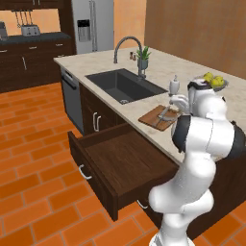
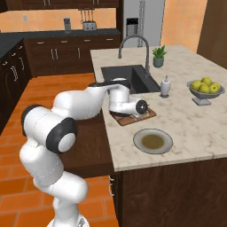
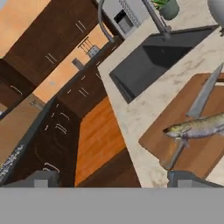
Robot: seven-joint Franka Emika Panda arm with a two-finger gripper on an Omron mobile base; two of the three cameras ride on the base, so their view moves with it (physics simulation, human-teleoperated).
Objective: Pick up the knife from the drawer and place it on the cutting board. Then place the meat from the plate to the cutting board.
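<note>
So the cutting board [image 2: 142,117] sits on the island counter [image 2: 190,119], just near-side of the sink [image 2: 128,75]. The knife [image 3: 199,109] and the meat [image 3: 199,127] lie on it, meat across the knife. The plate [image 2: 153,142] is nearer, right of the board. The drawer [image 1: 120,166] hangs open below the counter edge.

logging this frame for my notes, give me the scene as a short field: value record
end effector: open, holding nothing, beside the cutting board
cutting board: on the counter beside the sink
knife: lying on the cutting board
meat: on the cutting board, across the knife
plate: on the counter, nothing on it
drawer: pulled open, nothing visible inside
sink: dark basin, faucet behind
</note>
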